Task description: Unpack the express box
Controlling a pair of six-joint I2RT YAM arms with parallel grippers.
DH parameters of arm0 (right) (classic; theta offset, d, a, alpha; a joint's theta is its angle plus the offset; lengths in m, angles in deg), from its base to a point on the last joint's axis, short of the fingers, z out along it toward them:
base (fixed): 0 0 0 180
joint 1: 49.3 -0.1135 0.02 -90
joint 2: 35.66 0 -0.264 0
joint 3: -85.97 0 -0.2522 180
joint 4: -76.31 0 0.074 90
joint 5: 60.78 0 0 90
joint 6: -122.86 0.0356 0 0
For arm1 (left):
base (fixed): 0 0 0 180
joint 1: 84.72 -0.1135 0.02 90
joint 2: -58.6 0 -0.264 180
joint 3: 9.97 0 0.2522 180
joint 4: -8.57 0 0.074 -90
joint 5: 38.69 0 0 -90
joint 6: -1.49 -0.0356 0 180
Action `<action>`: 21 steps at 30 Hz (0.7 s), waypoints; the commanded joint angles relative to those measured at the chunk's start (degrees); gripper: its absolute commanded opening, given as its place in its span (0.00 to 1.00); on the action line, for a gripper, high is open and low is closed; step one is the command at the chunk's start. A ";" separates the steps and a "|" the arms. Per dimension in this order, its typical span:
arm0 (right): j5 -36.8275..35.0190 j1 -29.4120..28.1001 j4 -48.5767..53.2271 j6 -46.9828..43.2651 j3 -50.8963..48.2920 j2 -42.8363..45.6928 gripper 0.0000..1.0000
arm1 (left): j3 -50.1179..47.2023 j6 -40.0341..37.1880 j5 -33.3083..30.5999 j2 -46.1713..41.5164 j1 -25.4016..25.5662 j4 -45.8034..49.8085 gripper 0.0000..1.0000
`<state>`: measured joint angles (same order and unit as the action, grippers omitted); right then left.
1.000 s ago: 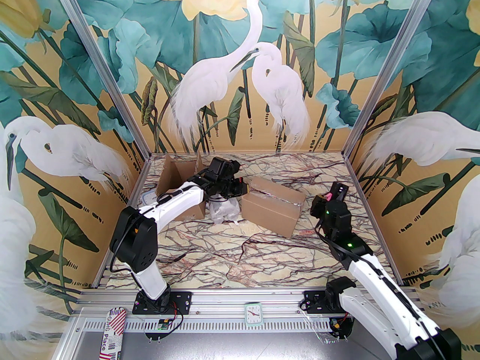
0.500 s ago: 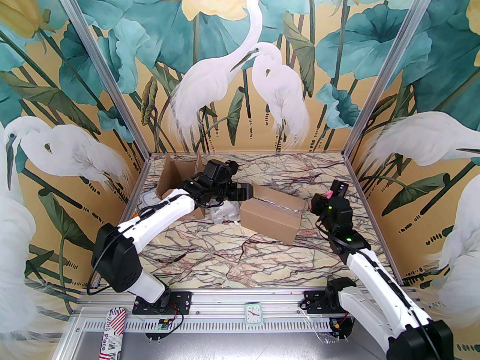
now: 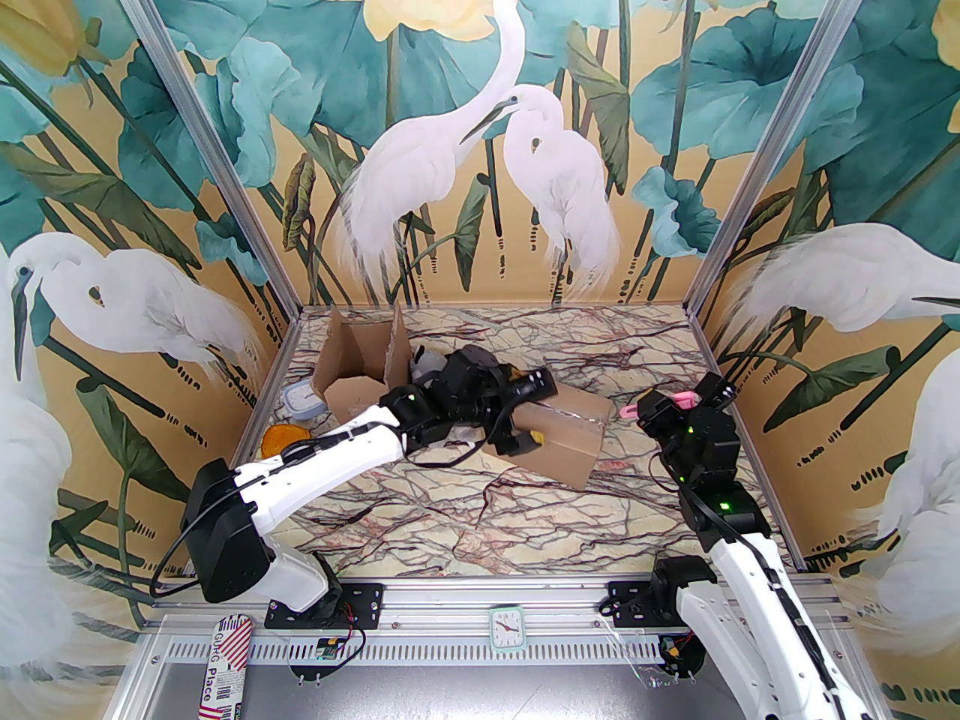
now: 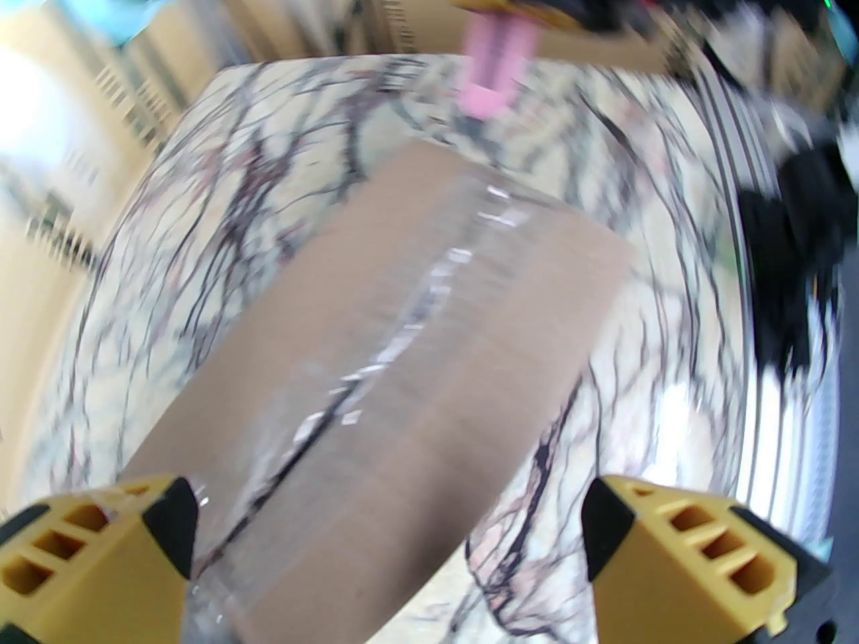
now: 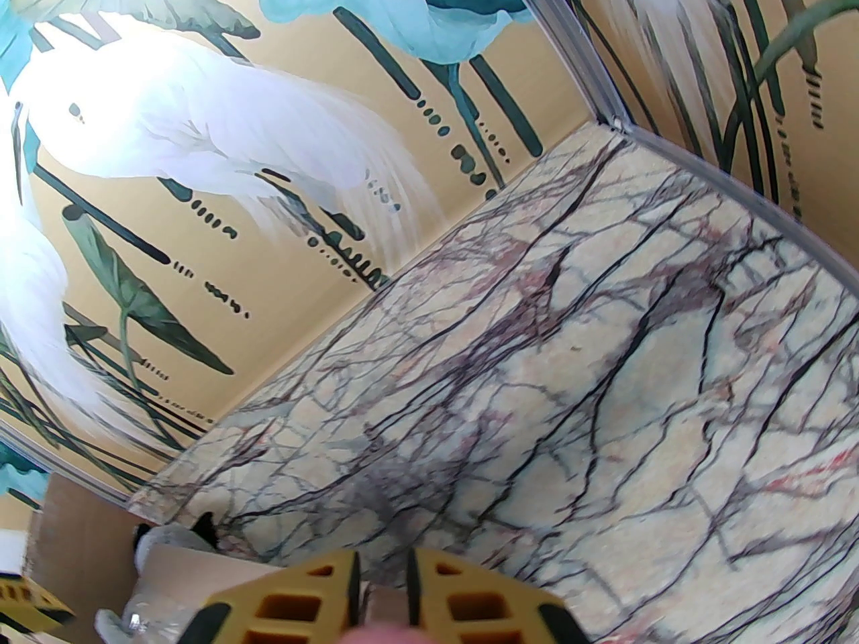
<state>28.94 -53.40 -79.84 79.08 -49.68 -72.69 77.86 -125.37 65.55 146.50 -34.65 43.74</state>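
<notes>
Looks like the left gripper stayed at the taped box's left end while turning, and its jaws went from closed to wide apart. Right now it hangs over the box's left end, one finger above the taped top, the other out past the near side, gripping nothing. Box sits mid-worktop, flaps shut. Meanwhile the right gripper backed off to the box's right, jaws clamped on a pink tool.

Brown cardboard express box, flat, top seam taped.
</notes>
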 commanded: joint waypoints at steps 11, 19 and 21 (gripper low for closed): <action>0.76 0.32 -3.32 2.93 -1.40 -1.11 0.00 | 6.60 -18.51 5.72 8.84 4.08 0.28 0.99; -0.58 0.37 -3.53 3.18 -2.03 0.50 0.00 | 8.93 -18.60 5.98 11.93 4.25 0.60 0.99; -1.02 0.40 -3.93 3.18 -2.20 1.16 0.00 | 9.26 -18.30 6.19 12.63 4.26 0.36 1.00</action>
<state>29.69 -53.29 -82.35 82.01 -51.18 -72.58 85.68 -143.21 69.92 157.28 -30.59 43.87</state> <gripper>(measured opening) 0.183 0.995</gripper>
